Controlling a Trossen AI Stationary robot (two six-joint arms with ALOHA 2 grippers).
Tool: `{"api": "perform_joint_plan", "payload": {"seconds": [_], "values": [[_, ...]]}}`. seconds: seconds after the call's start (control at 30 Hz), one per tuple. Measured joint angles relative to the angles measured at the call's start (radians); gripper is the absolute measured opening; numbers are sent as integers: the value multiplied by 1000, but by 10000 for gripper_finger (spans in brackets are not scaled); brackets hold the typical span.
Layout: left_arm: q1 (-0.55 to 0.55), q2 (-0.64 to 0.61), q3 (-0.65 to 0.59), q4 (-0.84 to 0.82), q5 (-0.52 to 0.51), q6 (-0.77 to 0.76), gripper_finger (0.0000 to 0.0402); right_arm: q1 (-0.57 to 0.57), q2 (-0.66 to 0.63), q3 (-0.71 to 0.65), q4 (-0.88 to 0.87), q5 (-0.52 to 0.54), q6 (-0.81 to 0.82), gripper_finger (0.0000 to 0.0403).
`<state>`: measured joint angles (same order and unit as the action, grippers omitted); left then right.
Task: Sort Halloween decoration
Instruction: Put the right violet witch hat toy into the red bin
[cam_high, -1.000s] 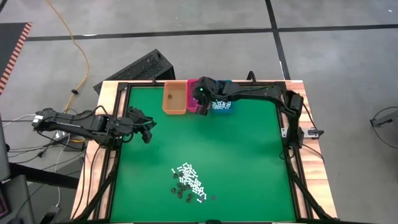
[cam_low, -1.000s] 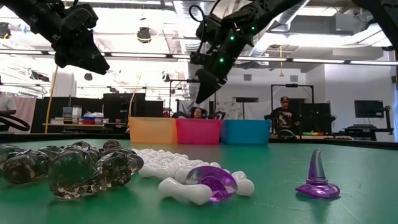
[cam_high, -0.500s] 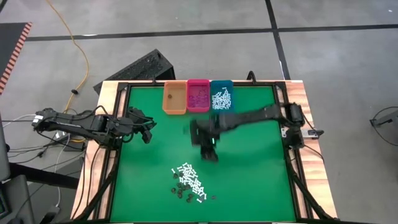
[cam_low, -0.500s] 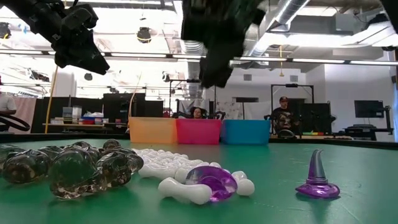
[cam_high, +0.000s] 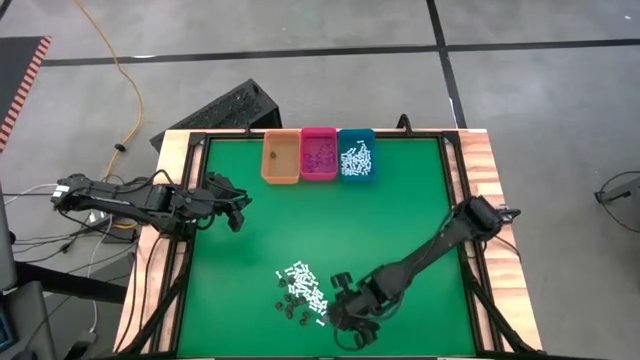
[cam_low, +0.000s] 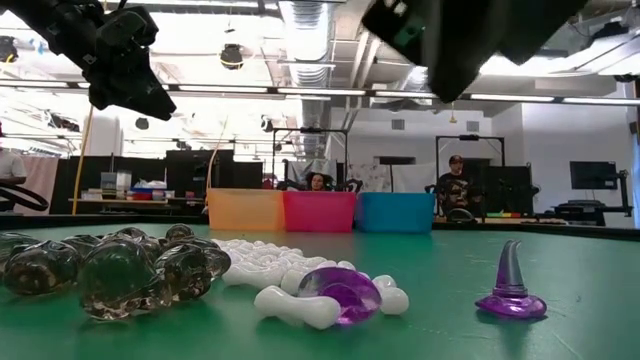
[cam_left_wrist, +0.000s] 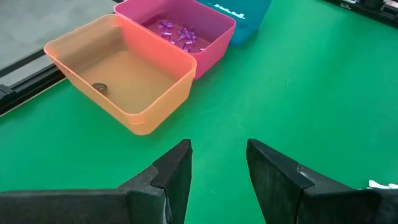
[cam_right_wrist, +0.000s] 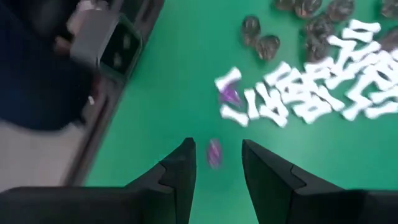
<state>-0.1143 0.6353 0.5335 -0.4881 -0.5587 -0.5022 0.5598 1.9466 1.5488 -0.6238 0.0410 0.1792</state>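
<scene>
The Halloween decoration lies in a pile (cam_high: 303, 293) near the table's front edge: white bone sticks (cam_right_wrist: 323, 81), dark translucent bits (cam_low: 120, 270) and a purple bit (cam_low: 345, 290) resting on a bone. A purple hat (cam_low: 510, 285) stands apart on its brim; in the right wrist view it (cam_right_wrist: 214, 155) shows just ahead of my fingers. My right gripper (cam_right_wrist: 216, 146) hangs open above the mat right of the pile (cam_high: 342, 312), slanting down toward the table's left. My left gripper (cam_left_wrist: 217, 162) waits open above the table's left side (cam_high: 238, 212).
Three bins stand in a row at the far edge: orange (cam_high: 281, 158) with one dark bit, pink (cam_high: 319, 153) with purple bits, teal (cam_high: 357, 153) with white sticks. The table's black front frame (cam_right_wrist: 112, 43) is close to my right gripper. People sit in the room beyond.
My right gripper has swung from above the pink bin at the far edge across the mat to the near edge beside the pile, sinking a little and turning as it went. The pile and the bins have stayed where they were.
</scene>
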Motion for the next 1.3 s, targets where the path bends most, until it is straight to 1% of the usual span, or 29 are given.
{"api": "perform_joint_plan", "payload": {"seconds": [0.13,0.23,0.6,0.7,0.77,1.03,1.17,1.3], "values": [[0,0,0,4,1,0,144,13,46,0,27,6,81,158],[0,0,0,4,2,0,144,14,70,0,34,7,84,158],[0,0,0,0,3,1,144,13,76,-2,35,-8,112,158],[0,0,0,-1,3,1,144,21,92,-19,44,-20,152,158],[0,0,0,-2,4,1,144,25,120,-22,48,-48,181,158],[0,12,0,-9,3,-5,144,35,164,-19,69,-45,256,156],[0,27,0,-14,4,-15,144,34,165,-18,65,-30,266,135],[0,41,0,-15,4,-19,144,33,165,-19,63,-17,266,93]]}}
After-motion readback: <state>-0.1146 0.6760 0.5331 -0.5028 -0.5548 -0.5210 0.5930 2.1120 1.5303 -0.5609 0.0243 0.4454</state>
